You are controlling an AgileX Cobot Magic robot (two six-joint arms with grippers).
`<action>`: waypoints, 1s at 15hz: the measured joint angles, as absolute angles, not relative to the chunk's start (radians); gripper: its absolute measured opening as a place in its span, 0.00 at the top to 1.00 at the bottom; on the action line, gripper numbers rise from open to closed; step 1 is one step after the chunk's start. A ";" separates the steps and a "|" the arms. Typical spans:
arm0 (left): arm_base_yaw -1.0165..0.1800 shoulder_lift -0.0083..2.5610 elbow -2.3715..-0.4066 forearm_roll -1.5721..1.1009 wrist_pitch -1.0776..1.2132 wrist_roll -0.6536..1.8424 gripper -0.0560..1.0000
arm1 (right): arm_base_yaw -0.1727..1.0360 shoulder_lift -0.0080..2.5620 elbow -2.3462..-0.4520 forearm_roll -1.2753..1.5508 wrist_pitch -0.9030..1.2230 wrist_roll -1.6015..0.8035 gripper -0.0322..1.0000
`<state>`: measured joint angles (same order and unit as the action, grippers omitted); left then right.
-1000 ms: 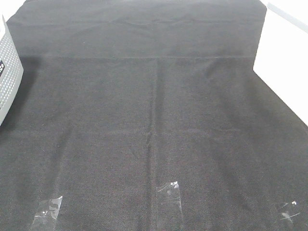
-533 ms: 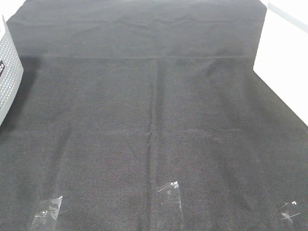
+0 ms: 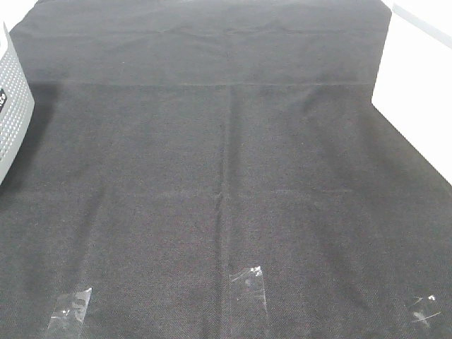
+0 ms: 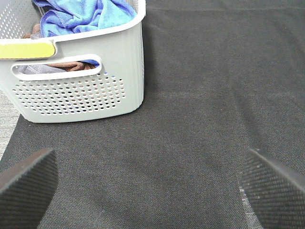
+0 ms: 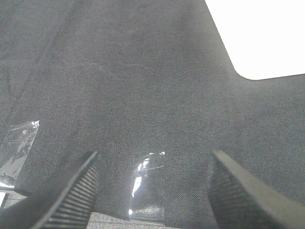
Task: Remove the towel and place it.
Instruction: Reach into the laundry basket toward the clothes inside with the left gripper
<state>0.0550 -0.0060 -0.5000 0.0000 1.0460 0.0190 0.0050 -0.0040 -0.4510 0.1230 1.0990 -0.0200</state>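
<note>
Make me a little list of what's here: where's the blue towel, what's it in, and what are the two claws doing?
Towel: bright blue microfibre towel, crumpled inside the basket
Basket: pale perforated plastic laundry basket, at the table's left edge
Also in basket: brown cloth, seen through the handle slot below the towel
Table cover: black fabric sheet, with clear tape strips near its front edge
Left claw: open, empty, facing the basket
Right claw: open, empty, over the black sheet

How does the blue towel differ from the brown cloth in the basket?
The towel is bright blue; the brown cloth is dull brown. The towel is heaped on top, reaching the rim; the brown cloth lies lower, seen mostly through the handle slot. Both are crumpled inside the pale basket.
</note>
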 joint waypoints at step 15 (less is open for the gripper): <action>0.055 0.018 -0.500 0.007 1.046 0.104 0.01 | 0.005 -0.004 -0.451 0.123 1.099 -0.020 0.35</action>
<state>0.0550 0.0180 -0.5000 0.0070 1.0460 0.1040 0.0050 -0.0040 -0.4510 0.1230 1.0990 -0.0200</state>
